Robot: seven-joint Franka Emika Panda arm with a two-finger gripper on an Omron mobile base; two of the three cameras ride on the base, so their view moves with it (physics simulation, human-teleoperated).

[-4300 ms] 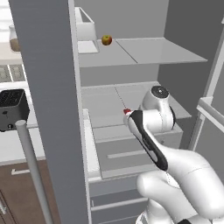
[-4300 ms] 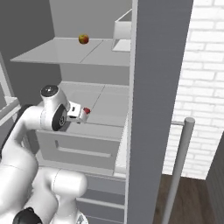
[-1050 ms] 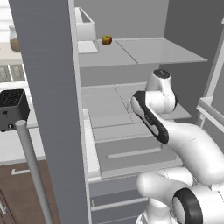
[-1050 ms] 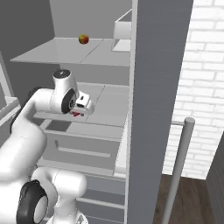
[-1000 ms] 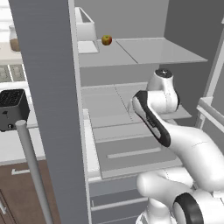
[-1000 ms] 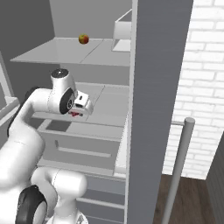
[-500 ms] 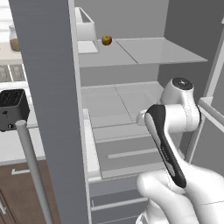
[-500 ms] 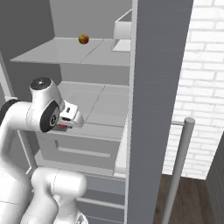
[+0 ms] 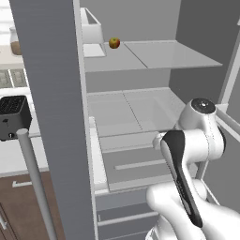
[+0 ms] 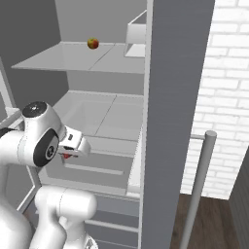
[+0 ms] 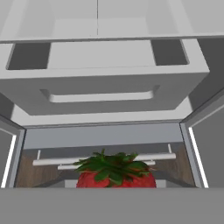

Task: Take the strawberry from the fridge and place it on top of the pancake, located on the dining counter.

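Observation:
The strawberry (image 11: pixel 116 176), bright red with a green leafy cap, sits right at the hand in the hand view. It also shows as a small red spot (image 10: pixel 65 155) under the hand in the right base view. My gripper (image 10: pixel 68 153) is shut on it, held in front of the open fridge (image 9: pixel 136 108), just outside the middle shelf and above the lower drawers (image 11: pixel 105 94). The white arm (image 9: pixel 187 154) bends up across the fridge opening. The pancake and the dining counter are out of view.
A yellow-and-red apple (image 9: pixel 114 43) rests on the upper shelf and a white container (image 9: pixel 91 33) is on the inside of the fridge door. The open grey doors (image 9: pixel 51 93) (image 10: pixel 177 97) with bar handles (image 10: pixel 199 185) flank the arm. A black toaster (image 9: pixel 11 117) stands left; a brick wall (image 10: pixel 226 87) is to the right.
The hand has drawn back out of the middle shelf and dropped lower in front of the fridge, carrying the strawberry. The elbow has swung outward. Apple and container have not moved.

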